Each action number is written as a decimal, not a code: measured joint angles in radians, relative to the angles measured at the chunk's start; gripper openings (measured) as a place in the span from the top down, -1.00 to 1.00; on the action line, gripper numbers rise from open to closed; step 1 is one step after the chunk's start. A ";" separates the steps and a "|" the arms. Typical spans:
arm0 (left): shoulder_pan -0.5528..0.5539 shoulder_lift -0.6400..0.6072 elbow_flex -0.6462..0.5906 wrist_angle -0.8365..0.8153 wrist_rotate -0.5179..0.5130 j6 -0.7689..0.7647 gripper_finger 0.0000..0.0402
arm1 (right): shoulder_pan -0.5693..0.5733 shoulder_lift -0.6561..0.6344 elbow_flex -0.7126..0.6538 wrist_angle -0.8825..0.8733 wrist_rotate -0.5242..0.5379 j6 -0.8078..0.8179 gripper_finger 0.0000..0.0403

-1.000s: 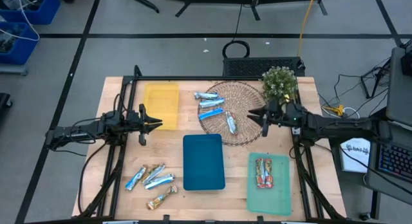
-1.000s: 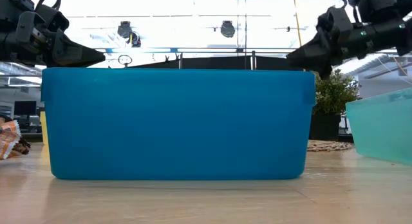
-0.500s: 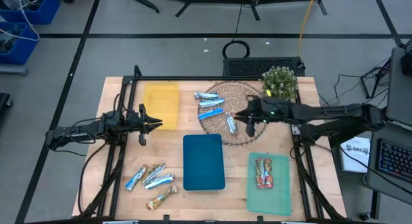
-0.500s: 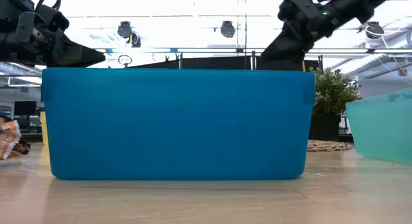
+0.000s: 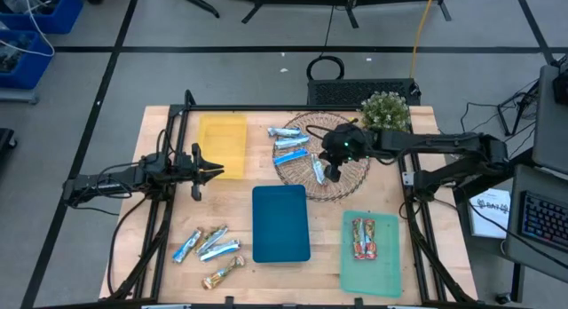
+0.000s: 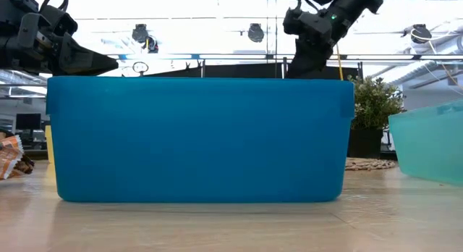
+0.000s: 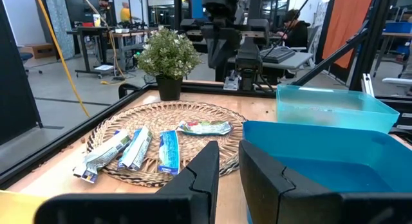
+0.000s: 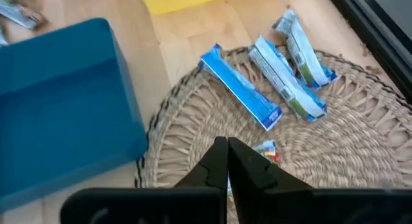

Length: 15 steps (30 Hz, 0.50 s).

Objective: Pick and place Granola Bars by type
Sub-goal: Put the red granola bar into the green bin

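Lower left of the high view, loose granola bars (image 5: 207,247) lie on the table; beyond, the right gripper (image 5: 331,173), fingers together on nothing, stands over the wicker mat (image 5: 351,179); the left gripper (image 5: 216,171), slightly parted, waits mid-left.

Place: a robotics lab or workshop, open-plan and large.
Floor: grey, marked off with black tape lines (image 5: 266,50) around the wooden table (image 5: 160,229).
Storage: blue bins (image 5: 35,25) with cables in the corner.
Desk side: a keyboard (image 5: 541,222) and loose wires beside the rig.
Background: workbenches with monitors, people (image 7: 295,28) seated at desks, metal frames, ceiling lamps (image 6: 255,32).
Decoration: a small potted plant (image 7: 168,56).
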 joint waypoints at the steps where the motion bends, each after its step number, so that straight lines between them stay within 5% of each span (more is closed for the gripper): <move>1: 0.000 0.000 0.000 0.000 0.000 0.000 0.67 | -0.003 0.010 0.005 -0.011 -0.001 -0.001 1.00; 15: 0.000 0.000 0.000 0.000 0.000 0.000 0.67 | -0.015 0.186 0.015 -0.073 -0.001 0.025 1.00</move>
